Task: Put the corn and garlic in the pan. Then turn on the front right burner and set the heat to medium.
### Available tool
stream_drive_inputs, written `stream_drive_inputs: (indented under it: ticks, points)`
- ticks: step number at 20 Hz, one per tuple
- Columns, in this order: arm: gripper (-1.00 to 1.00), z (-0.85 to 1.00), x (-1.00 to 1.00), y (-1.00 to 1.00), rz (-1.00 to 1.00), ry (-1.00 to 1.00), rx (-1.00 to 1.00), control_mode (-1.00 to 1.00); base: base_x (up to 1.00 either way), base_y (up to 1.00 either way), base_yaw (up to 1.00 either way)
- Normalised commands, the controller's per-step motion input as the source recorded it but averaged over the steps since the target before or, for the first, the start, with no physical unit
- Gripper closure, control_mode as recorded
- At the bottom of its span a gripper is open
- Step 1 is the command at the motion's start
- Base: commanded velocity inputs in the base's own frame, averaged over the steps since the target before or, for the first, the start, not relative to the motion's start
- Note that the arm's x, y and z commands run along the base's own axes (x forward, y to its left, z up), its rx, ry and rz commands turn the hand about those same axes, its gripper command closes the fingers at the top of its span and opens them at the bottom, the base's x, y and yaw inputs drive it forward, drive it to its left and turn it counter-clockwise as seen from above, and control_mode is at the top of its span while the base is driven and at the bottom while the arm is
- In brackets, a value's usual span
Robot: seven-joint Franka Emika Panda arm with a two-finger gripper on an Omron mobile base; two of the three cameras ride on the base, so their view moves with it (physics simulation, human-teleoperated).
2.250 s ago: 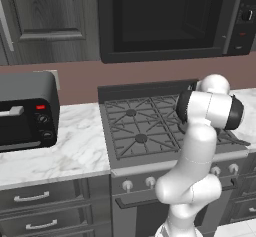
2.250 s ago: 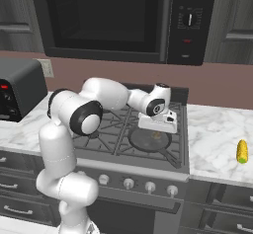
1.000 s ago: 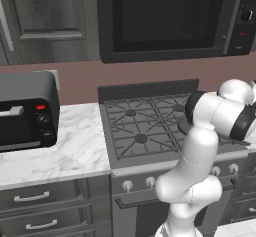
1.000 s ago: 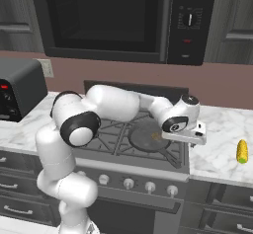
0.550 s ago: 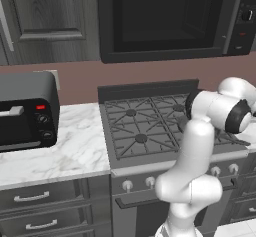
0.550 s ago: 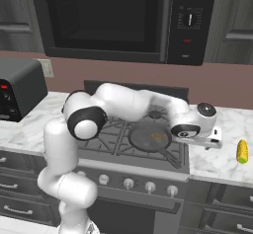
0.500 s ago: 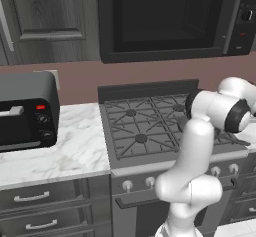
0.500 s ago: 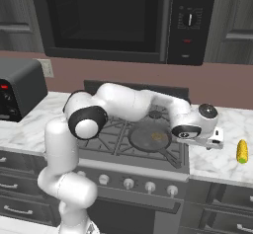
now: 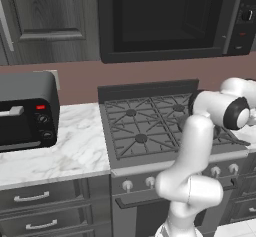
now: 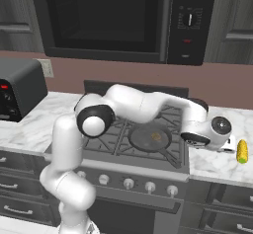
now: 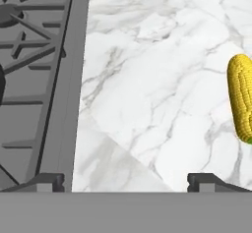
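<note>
While the arm reaches out past the right edge of the stove, the following stand as listed.

Hand (image 11: pixel 125 180): released, jaws wide apart and grasping nothing; poised over bare marble bench (image 11: pixel 162 79), with the corn off to one side of its line, so it looks set for an approach rather than a grip.

Corn (image 10: pixel 242 151): lying flat on the bench right of the stove, just beyond the hand, well apart from the pan; not yet collected.

Pan (image 10: pixel 149 138): on the front right burner, handle running toward the stove's front. A small tan lump at its centre is probably the garlic (image 10: pixel 155 137); too small to be sure.

Burner knobs (image 10: pixel 128 183): along the stove front, apparently untouched.
</note>
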Motion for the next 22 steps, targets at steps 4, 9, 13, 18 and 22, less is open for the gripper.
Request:
stream_drive_inputs:
  ticks: [4,9,13,18,22]
  points:
    - [-1.00,0.00,0.06,0.00,0.00,0.02,0.00,-1.00,0.00,0.00,0.00]
    - [-1.00,0.02,0.18,-0.07,-0.01,0.21,-0.02,-1.00,0.00,0.00,0.00]
    - [-1.00,0.03,0.31,-0.01,-0.06,0.15,-0.05,-1.00,0.00,0.00,0.00]
    - [-1.00,-0.03,0.36,-0.03,-0.04,0.01,0.00,-1.00,0.00,0.00,0.00]
    - [-1.00,-0.02,0.18,-0.29,-0.03,0.08,0.00,-1.00,0.00,0.00,0.00]
